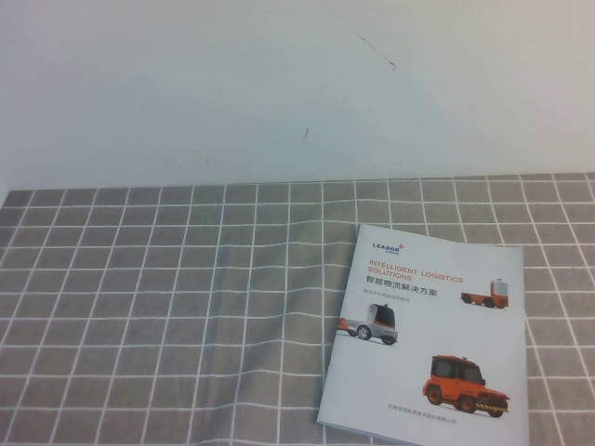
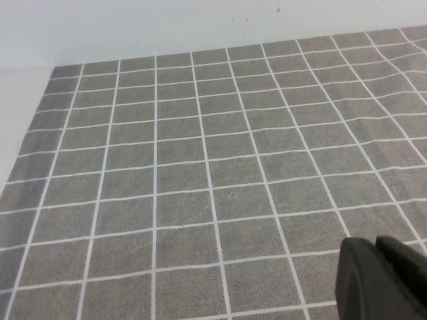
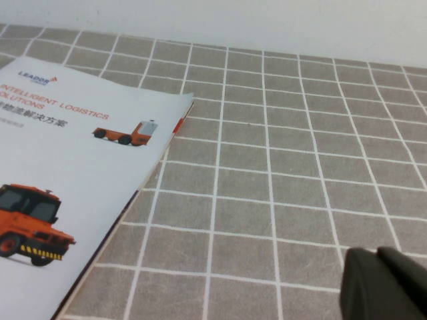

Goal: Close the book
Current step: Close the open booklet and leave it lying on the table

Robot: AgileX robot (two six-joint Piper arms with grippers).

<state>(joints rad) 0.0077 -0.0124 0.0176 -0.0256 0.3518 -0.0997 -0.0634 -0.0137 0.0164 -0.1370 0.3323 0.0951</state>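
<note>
The book [image 1: 429, 334] lay closed, cover up, at five o'clock on the checked table [image 1: 186, 297], while the left gripper [image 2: 377, 245] and right gripper [image 3: 377, 253] hung clear of it with fingers clenched.

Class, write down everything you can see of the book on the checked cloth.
The book is a thin white paper booklet, lying flat and closed, cover up, on the grey checked cloth at the robot's right, slightly skewed. The cover bears orange lettering and three orange-and-white vehicles. Only the cloth touches it; the left pincer and right pincer are both over bare cloth, off it.
</note>
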